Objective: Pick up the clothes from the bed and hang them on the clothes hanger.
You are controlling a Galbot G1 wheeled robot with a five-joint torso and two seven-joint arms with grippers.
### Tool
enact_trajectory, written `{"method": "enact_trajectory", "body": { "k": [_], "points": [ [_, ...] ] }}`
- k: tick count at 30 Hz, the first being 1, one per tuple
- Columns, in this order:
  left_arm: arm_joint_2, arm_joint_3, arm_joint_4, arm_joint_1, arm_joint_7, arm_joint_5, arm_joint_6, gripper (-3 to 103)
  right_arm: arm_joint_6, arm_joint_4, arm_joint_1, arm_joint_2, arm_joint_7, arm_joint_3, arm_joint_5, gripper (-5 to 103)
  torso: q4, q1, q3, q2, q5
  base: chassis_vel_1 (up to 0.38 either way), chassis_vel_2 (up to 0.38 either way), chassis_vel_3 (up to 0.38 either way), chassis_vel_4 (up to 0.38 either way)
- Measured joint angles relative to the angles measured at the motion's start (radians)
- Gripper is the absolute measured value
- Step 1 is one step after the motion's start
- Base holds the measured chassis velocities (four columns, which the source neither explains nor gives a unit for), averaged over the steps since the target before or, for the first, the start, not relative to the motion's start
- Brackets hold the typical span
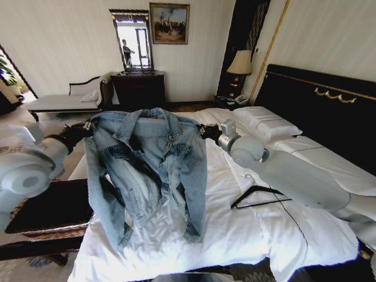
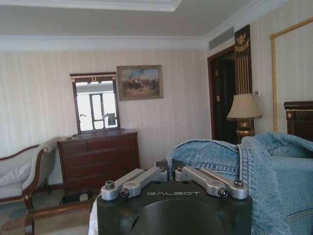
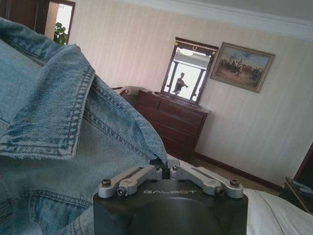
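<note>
The left gripper (image 2: 171, 172) is pinched closed on one shoulder of the denim jacket (image 1: 150, 170), its fingers (image 2: 146, 175) drawn together with blue cloth bunched between the tips. In the head view this gripper (image 1: 88, 126) sits at the jacket's left shoulder, raised above the bed (image 1: 247, 235). The right gripper (image 3: 164, 171) is likewise closed on the other shoulder, just under the collar, with a fold of denim caught at its tips; from the head it shows (image 1: 207, 131) at the jacket's right shoulder, somewhat lower than the left one.

Between the two grippers the jacket hangs spread open and facing the robot, collar up, front unbuttoned, both sleeves dangling. Its lower hem and cuffs reach down to the white sheet.

The black clothes hanger (image 1: 258, 197) lies flat on the sheet to the right of the jacket, partly under the right arm, apart from the cloth. White pillows (image 1: 267, 122) rest against the black headboard (image 1: 320, 103) farther right. Beyond the bed stand a dark dresser (image 1: 138, 89) with a mirror (image 1: 132, 41), a framed painting (image 1: 169, 23) and a lamp (image 1: 239, 64).
</note>
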Motion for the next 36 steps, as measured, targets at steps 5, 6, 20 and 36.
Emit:
{"method": "enact_trajectory", "body": {
  "k": [5, 6, 20, 36],
  "points": [
    [0.077, -0.004, 0.017, -0.042, -0.003, -0.052, 0.001, 1, -0.013, -0.011, 0.069, 0.013, 0.021, -0.002, 0.044, 2, 0.0, 0.0, 0.0, 0.0, -0.0002, 0.0, 0.0, 0.0, 0.0],
    [0.09, -0.005, 0.022, -0.049, -0.004, -0.06, 0.001, 1, -0.016, -0.015, 0.085, 0.018, 0.025, -0.003, 0.054, 2, 0.0, 0.0, 0.0, 0.0, 0.0, 0.0, 0.0, 0.0, 0.0],
    [0.2, -0.011, 0.091, -0.09, 0.009, -0.097, -0.029, 1, -0.004, -0.112, 0.23, 0.102, 0.086, -0.049, 0.109, 2, 0.0003, 0.0, 0.0, 0.0, -0.0001, 0.0, 0.0, 0.0, 0.0],
    [0.065, -0.268, -0.326, 0.066, -0.153, -0.354, 0.056, 1, -0.144, 0.31, 0.113, -0.284, 0.202, 0.25, 0.758, 2, 0.0004, -0.001, -0.001, 0.0, 0.0006, 0.0, 0.0, 0.0, 0.0]
  ]
}}
